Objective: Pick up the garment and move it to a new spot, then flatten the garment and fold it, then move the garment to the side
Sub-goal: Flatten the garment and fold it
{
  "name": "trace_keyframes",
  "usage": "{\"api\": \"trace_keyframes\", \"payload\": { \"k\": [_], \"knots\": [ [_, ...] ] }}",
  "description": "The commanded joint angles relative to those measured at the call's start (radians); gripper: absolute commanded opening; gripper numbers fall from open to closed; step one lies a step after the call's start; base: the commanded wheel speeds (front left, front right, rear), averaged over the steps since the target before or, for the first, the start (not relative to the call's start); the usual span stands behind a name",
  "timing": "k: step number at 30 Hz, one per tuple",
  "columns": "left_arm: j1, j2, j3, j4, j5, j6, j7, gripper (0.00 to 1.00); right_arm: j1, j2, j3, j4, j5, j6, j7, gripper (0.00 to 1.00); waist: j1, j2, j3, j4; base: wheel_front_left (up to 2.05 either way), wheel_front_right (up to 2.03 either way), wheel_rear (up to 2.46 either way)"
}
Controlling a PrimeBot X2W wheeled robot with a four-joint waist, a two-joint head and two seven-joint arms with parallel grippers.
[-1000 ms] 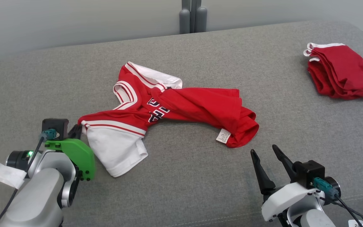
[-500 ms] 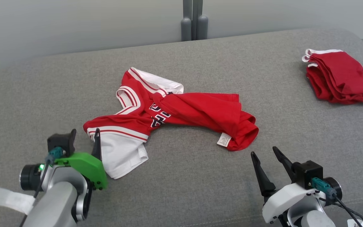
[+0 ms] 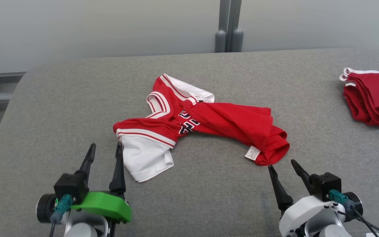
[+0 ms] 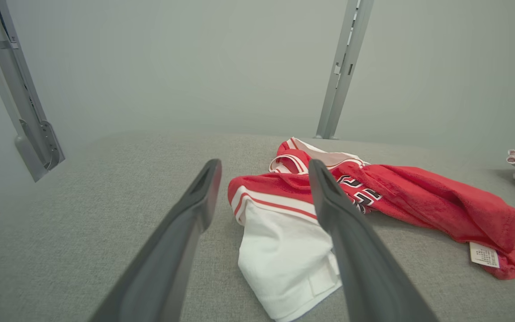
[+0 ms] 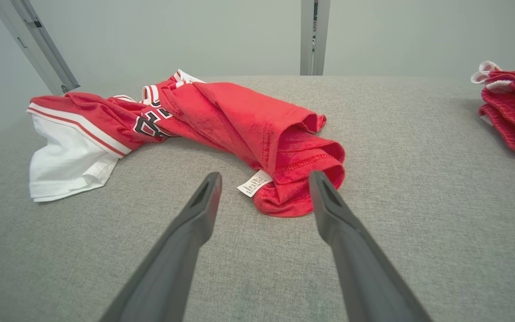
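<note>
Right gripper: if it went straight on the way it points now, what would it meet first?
Most likely the garment, its bunched red hem beside the white label, just ahead of the right gripper. Height above the cushion is unclear.

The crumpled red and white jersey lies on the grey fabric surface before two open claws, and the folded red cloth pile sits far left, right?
No: the folded red cloth pile sits far right, as the head view shows. The crumpled red and white jersey does lie on the grey fabric surface before the open left gripper and right gripper.
</note>
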Motion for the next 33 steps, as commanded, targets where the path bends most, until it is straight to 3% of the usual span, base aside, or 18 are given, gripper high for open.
{"api": "trace_keyframes", "payload": {
  "k": [1,6,7,15,20,30,31,32,33],
  "knots": [
    [0.032,-0.004,0.01,-0.008,0.012,-0.007,0.0,1.0,0.012,-0.002,-0.001,0.004,0.005,-0.001,-0.004,1.0,0.0,-0.0001,-0.012,0.021,0.0,0.0,0.0],
    [0.16,-0.066,0.115,-0.11,0.129,-0.086,-0.001,1.0,0.003,-0.002,-0.021,0.034,-0.02,-0.001,0.004,1.0,0.0,-0.0001,-0.012,0.049,0.0,0.0,0.0],
    [0.196,-0.091,0.148,-0.126,0.169,-0.124,-0.001,1.0,-0.007,-0.002,-0.037,0.05,-0.049,-0.001,0.007,1.0,0.0,-0.0001,-0.009,0.059,0.0,0.0,0.0],
    [0.252,-0.174,0.234,-0.114,0.271,-0.233,-0.001,1.0,-0.081,-0.002,-0.09,0.141,-0.232,-0.001,0.015,1.0,0.0,-0.0001,0.033,0.112,0.0,0.0,0.0],
    [0.221,-0.203,0.27,-0.091,0.302,-0.278,-0.001,1.0,-0.141,-0.002,-0.105,0.211,-0.301,-0.001,0.031,1.0,0.0,-0.0001,0.07,0.149,0.0,0.0,0.0],
    [0.191,-0.23,0.304,-0.059,0.332,-0.317,-0.001,1.0,-0.202,-0.003,-0.128,0.353,-0.317,-0.001,0.044,1.0,0.0,-0.0001,0.114,0.197,0.0,0.0,0.0],
    [0.191,-0.232,0.306,-0.058,0.332,-0.319,-0.001,1.0,-0.206,-0.003,-0.13,0.364,-0.315,-0.001,0.041,0.86,0.0,-0.0001,0.115,0.198,0.0,0.0,0.0],
    [0.191,-0.233,0.308,-0.057,0.333,-0.32,-0.001,1.0,-0.207,-0.003,-0.139,0.371,-0.313,-0.001,0.038,0.41,0.0,-0.0001,0.116,0.199,0.0,0.0,0.0],
    [0.191,-0.234,0.309,-0.056,0.333,-0.32,-0.001,1.0,-0.208,-0.003,-0.149,0.377,-0.311,-0.001,0.034,0.32,0.0,-0.0001,0.116,0.199,0.0,0.0,0.0]
  ]
}}
